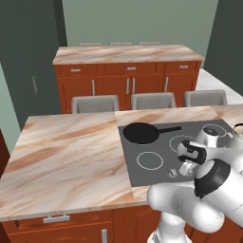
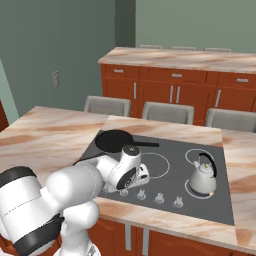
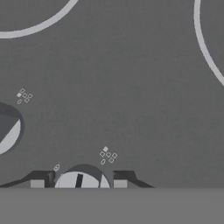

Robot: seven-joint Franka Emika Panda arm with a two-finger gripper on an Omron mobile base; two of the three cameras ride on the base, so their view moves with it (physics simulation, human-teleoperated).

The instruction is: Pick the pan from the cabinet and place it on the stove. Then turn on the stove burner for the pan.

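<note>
The black pan [image 1: 141,133] [image 2: 114,140] lies flat on the back left ring of the dark grey stove [image 1: 142,174] [image 2: 170,172], its handle pointing right. My gripper [image 1: 184,170] [image 2: 127,189] [image 3: 78,181] is down at the stove's front row of knobs. In the hand view a round grey knob [image 3: 81,180] sits between the two fingertips [image 3: 37,183], which stand open close on either side of it. A second knob [image 3: 8,131] shows at the left edge. The cabinet is out of view.
A silver kettle [image 2: 202,177] [image 1: 211,135] stands on the front right ring. Three grey stools [image 1: 95,103] line the island's far side, with a wooden counter with drawers [image 1: 128,71] behind. Marble counter [image 1: 61,152] spreads left of the stove.
</note>
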